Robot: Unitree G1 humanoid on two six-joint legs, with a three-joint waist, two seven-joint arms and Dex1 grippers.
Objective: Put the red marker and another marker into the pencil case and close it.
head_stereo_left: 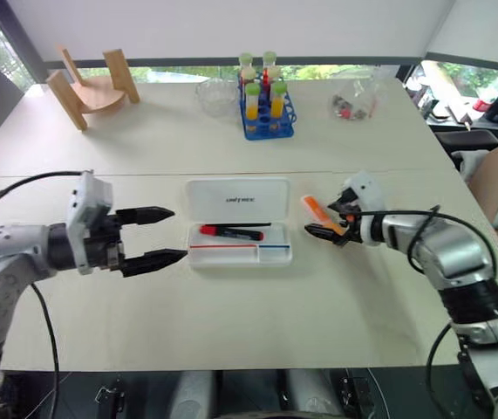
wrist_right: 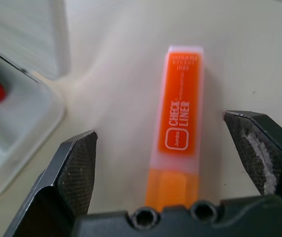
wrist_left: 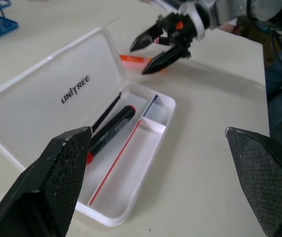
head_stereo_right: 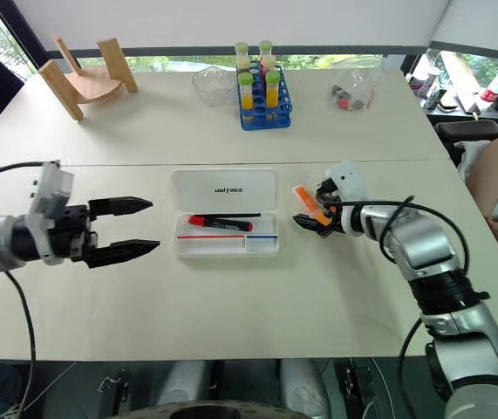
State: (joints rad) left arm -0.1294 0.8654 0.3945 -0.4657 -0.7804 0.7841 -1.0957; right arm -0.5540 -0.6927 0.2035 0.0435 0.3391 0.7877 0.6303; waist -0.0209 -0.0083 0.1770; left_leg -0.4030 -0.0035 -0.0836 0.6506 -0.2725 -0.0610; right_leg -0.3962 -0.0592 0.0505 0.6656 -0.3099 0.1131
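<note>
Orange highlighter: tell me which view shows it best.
The right wrist view: the highlighter lies on the table between the open right gripper's fingers, its label readable. Both eye views show it small, partly behind that gripper; the left wrist view shows a sliver.

Bright even daylight from far windows, soft shadows, right wrist view blurred

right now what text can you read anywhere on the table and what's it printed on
"UNITREE": black lettering inside the open lid of the pencil case.
"CHECK LINER": white lettering along the orange highlighter.
"Jumbo": in a small white frame on the same highlighter.
The fine print near the highlighter's far end is too blurred to read.
</note>
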